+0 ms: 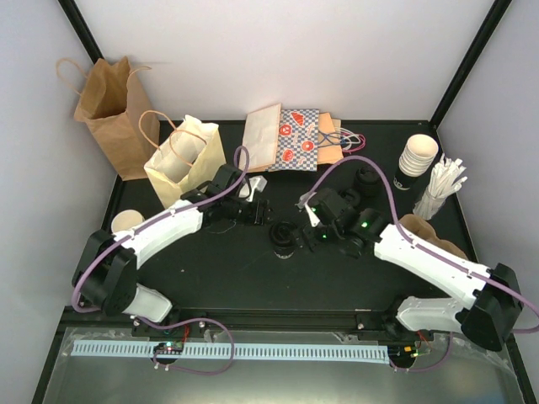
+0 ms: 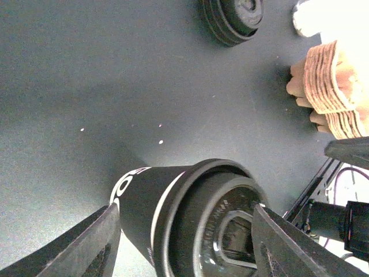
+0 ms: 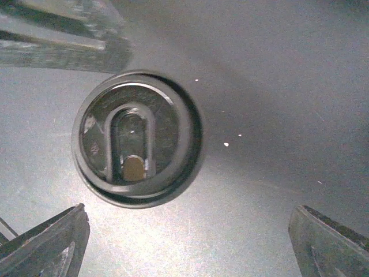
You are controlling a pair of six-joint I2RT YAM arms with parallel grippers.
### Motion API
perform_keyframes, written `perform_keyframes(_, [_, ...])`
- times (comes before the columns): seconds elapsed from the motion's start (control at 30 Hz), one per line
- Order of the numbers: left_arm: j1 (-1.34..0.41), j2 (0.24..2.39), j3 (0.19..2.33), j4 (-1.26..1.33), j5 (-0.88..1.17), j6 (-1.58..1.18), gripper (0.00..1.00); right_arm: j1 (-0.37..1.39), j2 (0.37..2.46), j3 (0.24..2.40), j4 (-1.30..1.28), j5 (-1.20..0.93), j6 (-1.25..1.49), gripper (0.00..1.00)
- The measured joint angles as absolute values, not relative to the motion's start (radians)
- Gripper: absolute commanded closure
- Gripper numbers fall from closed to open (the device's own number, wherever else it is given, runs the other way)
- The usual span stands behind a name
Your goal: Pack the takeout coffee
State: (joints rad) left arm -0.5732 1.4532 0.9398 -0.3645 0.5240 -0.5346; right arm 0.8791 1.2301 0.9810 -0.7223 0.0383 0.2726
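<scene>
Behind my left gripper (image 2: 185, 206), well past its wrist, stand the biggest things on the table: a brown paper bag (image 1: 105, 118) and, nearer the arm, the cream handled bag (image 1: 173, 181), upright with its mouth open; I see no coffee inside it, though its bottom is hidden from me; ahead of both grippers a few printed bags (image 1: 295, 139) lie flat.

Beyond the tips of the empty left fingers (image 2: 81, 245) sits the takeout cup (image 2: 167, 213), black-walled with a black lid on; the jaws stand open, short of it.

Directly under my right gripper (image 3: 187, 248) the same cup shows lid-up, standing on the table, nearer one finger than the other; those jaws are spread wide and hold nothing.

Well off to the right gripper's outer side stands a stack of spare white cups (image 1: 418, 154); a single cup (image 1: 128, 221) sits back by the left arm's elbow; a stack of black lids (image 2: 233, 14) lies beyond the right gripper.

By my reading the cup is lidded but not yet sleeved, so dressing it isn't finished; nothing is packed yet; what remains is to sleeve it, lift it, carry it back to the cream bag and lower it in upright.
</scene>
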Motion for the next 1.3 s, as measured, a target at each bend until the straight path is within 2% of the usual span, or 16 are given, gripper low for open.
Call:
perform_keyframes(0.2, [-0.599, 1.391, 0.98, -0.433, 0.487, -0.48, 0.03, 0.752, 1.131, 0.91, -0.666, -0.019, 0.346, 0.07])
perform_keyframes(0.23, [-0.609, 1.381, 0.98, -0.442, 0.482, -0.469, 0.01, 0.727, 1.117, 0.898, -0.657, -0.034, 0.358, 0.08])
perform_keyframes(0.4, [-0.703, 1.322, 0.98, -0.467, 0.421, -0.373, 0.01, 0.608, 1.091, 0.835, -0.608, -0.151, 0.403, 0.11])
perform_keyframes(0.63, [-0.841, 1.259, 1.007, -0.496, 0.335, -0.118, 0.01, 0.558, 1.091, 0.762, -0.546, -0.296, 0.447, 0.13])
perform_keyframes(0.73, [-0.865, 1.29, 1.051, -0.537, 0.302, -0.033, 0.01, 0.554, 1.091, 0.751, -0.526, -0.325, 0.456, 0.19])
perform_keyframes(0.97, [-0.865, 1.48, 1.243, -0.689, 0.216, 0.075, 0.01, 0.549, 1.113, 0.701, -0.452, -0.403, 0.513, 0.43])
perform_keyframes(1.3, [-0.865, 1.614, 1.294, -0.803, 0.182, 0.115, 0.01, 0.527, 1.188, 0.663, -0.342, -0.509, 0.565, 0.61])
